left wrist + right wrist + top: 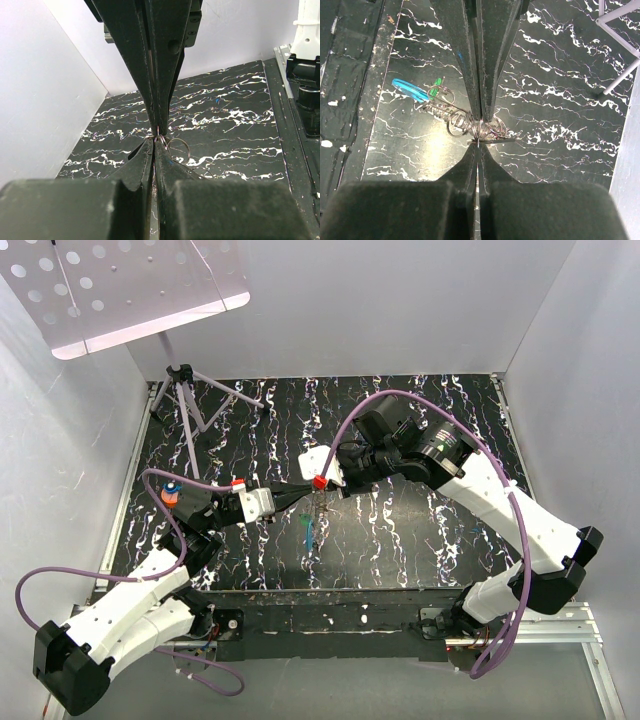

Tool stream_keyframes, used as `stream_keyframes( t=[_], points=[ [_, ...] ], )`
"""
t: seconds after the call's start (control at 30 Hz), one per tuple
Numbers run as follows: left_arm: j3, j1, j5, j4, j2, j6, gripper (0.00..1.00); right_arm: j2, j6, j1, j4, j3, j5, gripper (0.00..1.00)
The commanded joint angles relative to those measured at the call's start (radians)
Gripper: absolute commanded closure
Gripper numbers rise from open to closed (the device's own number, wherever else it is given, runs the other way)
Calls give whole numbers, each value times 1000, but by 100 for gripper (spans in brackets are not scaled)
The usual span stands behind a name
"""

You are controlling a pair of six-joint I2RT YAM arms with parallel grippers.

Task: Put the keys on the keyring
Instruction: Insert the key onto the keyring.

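The black marbled worktop (420, 540) fills the middle of the top view, boxed in by white walls. A perforated panel (120, 290) leans across the upper left corner, cut off by the frame edge. The left arm (130, 610) rises from the lower left and the right arm (500, 495) curves in from the lower right, so that their ends meet just left of centre. A small tripod (185, 400) stands at the upper left of the worktop, close to the left arm.

In the left wrist view the left gripper (155, 142) has its fingers pressed together, tip to tip with the other arm's fingers coming down from the top of the frame. In the right wrist view the right gripper (479, 143) is likewise closed tight. Both pairs pinch the wire of the keyring (470, 124), a tangle of thin silvery loops at the centre of that view. How many turns of wire each pair grips is too fine to make out.

To the left of the loops we see the blue key (410, 90) and, just beside it, the green key (437, 93). We cannot tell whether they are threaded on the wire or only lie next to it. Their metal blades are hard to separate from the loops.
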State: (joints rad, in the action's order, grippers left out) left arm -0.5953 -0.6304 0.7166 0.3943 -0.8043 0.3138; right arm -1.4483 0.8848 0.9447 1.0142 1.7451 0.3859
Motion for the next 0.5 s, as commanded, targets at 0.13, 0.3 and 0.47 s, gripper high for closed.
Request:
stream_keyframes(
  t=[0.13, 0.3, 0.47],
  points=[
    [6, 5, 1, 52, 16, -5, 100, 11, -27, 8, -39, 28, 18, 99],
    [6, 3, 4, 57, 14, -10, 100, 6, -35, 8, -42, 31, 16, 99],
    [5, 3, 11, 63, 13, -13, 100, 3, -46, 8, -51, 36, 13, 99]
  ],
)
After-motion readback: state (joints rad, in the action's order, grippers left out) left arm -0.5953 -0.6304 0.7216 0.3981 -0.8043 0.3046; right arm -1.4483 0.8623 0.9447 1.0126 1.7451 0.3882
